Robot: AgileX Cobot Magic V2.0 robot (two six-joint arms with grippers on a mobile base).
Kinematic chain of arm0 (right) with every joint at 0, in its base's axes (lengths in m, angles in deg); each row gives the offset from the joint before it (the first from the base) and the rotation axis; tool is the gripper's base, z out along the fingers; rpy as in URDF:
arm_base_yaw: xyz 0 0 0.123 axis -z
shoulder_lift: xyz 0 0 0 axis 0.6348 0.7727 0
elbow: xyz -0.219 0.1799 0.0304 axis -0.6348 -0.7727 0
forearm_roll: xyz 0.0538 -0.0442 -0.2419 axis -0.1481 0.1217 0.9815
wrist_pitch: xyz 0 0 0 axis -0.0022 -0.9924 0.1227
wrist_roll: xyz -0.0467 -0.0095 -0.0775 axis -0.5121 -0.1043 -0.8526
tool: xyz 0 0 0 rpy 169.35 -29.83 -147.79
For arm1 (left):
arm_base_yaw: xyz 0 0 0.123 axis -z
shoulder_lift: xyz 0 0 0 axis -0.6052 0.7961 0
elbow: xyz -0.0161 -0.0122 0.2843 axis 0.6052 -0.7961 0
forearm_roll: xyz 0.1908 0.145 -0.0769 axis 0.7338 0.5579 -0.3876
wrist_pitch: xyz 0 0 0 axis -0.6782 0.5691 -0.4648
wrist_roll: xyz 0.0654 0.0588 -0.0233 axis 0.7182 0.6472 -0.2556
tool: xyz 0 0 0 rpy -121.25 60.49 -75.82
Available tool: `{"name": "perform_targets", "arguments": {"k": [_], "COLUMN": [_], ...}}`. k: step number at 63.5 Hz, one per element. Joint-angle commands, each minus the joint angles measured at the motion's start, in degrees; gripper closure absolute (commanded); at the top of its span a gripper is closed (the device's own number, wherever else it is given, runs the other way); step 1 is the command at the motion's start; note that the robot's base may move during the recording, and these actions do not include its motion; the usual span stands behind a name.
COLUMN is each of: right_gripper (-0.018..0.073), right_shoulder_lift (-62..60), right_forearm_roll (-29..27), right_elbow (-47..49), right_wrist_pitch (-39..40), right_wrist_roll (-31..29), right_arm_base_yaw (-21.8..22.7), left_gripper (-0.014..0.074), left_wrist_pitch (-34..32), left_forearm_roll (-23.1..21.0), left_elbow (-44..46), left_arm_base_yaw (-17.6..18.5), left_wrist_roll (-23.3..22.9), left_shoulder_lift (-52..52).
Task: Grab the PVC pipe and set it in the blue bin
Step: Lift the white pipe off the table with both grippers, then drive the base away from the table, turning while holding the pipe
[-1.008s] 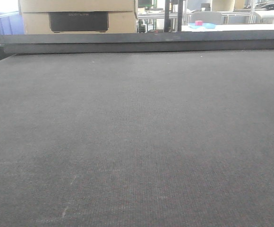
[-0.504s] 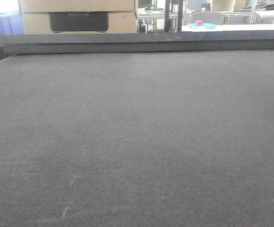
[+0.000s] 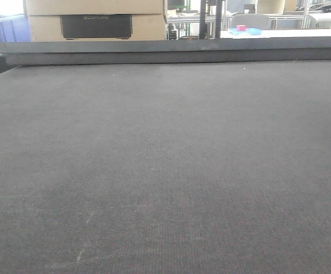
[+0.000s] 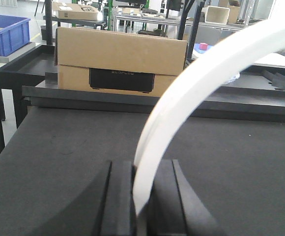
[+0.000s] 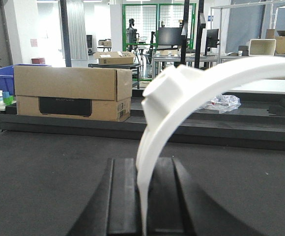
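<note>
PVC pipe (image 4: 196, 81), white, arched, clamped in left tool (image 4: 141, 196), right tool (image 5: 142, 196) clamped on squared-end PVC pipe, black table (image 3: 165, 171), blue bin (image 4: 5, 32) far left.

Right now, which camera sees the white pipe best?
Right wrist: the pipe is sharp, arcing up from the right gripper, its lumpy part showing. Left wrist shows a blurrier pipe pinched in the left gripper. The front view shows no pipe.
</note>
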Motion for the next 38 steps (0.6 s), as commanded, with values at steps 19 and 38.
{"name": "perform_targets", "arguments": {"k": [19,38], "right_gripper": [0.0727,0.0727], "right_shoulder_lift": [-0.2,-0.2], "right_forearm_roll": [0.6,0.6], "right_elbow": [-0.2,-0.2], "right_wrist_pitch": [1.6,1.6], "right_wrist_roll": [-0.3,-0.3], "right_arm_base_yaw": [0.1,0.1], "left_gripper": [0.0707,0.0707], "left_wrist_pitch": [-1.0,-1.0], "left_forearm_roll": [-0.4,-0.4], "left_elbow": [0.0,0.0], "left_arm_base_yaw": [0.3,0.3], "left_wrist_roll": [0.1,0.1], "left_shoulder_lift": [-0.4,-0.4]}}
